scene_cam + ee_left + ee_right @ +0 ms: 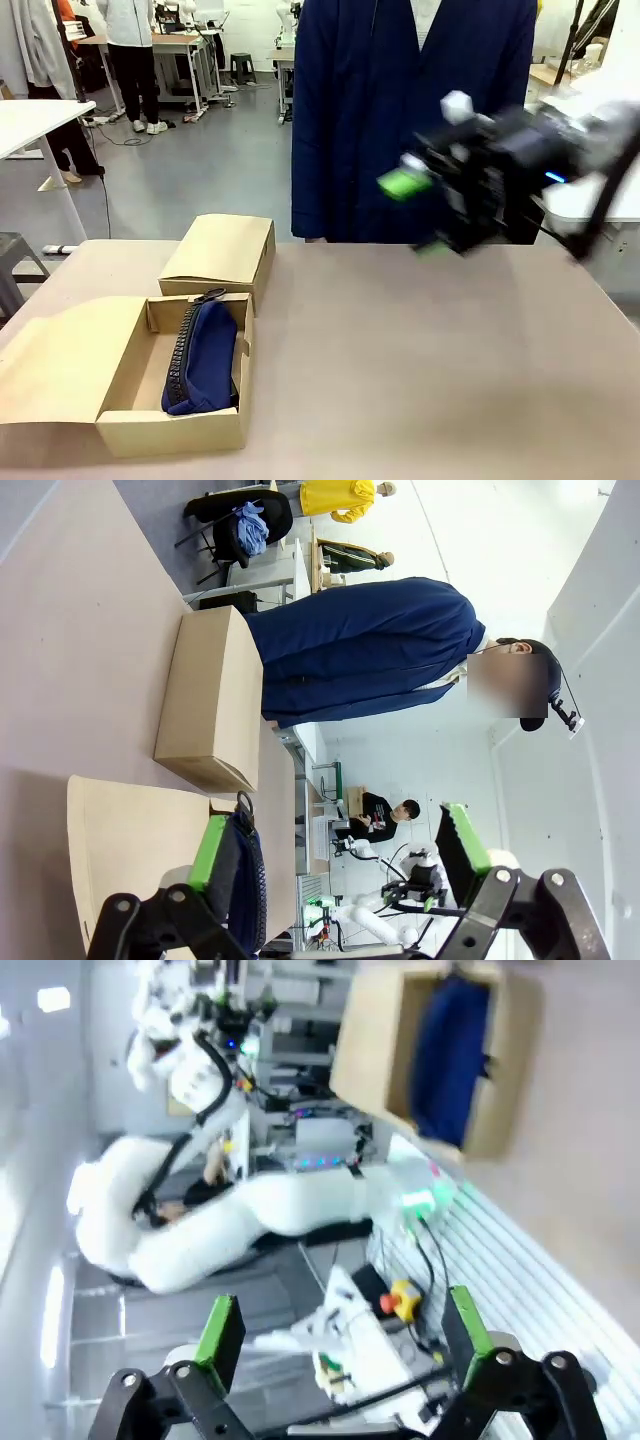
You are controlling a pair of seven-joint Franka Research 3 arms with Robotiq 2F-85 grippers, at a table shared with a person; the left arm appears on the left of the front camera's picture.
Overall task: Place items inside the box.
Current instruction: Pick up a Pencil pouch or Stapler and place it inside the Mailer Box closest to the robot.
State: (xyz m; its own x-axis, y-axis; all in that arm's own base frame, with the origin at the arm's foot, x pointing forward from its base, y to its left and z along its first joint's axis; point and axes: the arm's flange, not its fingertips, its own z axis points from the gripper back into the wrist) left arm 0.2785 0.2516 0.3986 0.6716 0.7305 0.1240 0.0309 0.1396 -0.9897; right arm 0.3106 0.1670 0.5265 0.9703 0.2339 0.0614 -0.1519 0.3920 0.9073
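Note:
An open cardboard box (170, 430) stands at the table's front left with its flap (60, 365) folded out. A navy zip pencil case (205, 360) lies inside it, black zipper along its left side. My right gripper (420, 215) hovers blurred above the table's far right, open and holding nothing. The right wrist view has its fingers (222, 1325) spread wide, with the box (380, 1050) and navy case (450, 1050) far off. My left gripper (335, 845) is open and empty, with the navy case (248, 880) just beyond its left finger.
A closed cardboard box (222, 250) sits right behind the open one, also seen as a closed box (210, 700) from the left wrist. A person in a navy coat (400, 110) stands at the table's far edge. The brown tabletop (420, 380) stretches bare to the right.

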